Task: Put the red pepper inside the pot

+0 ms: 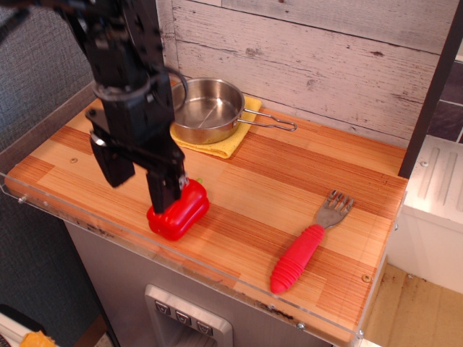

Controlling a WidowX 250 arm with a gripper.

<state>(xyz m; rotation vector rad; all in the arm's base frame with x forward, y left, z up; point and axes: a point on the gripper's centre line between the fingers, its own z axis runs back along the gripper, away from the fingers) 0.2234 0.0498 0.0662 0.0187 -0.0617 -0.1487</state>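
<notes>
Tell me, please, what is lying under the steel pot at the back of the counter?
A folded yellow cloth lies under the pot, its edges showing at the front and right. The gripper covers the pot's left side, so what lies there cannot be seen.

Soft, even light falls from above, bright enough that the table (289,181) shows its wood grain clearly. Shadows are faint and short. The pot (206,108) carries a mild sheen inside (no harsh glare), and the red pepper (184,213) has small glossy highlights. The arm and its pincer (137,173) look slightly motion-blurred; the rest is sharp.
</notes>
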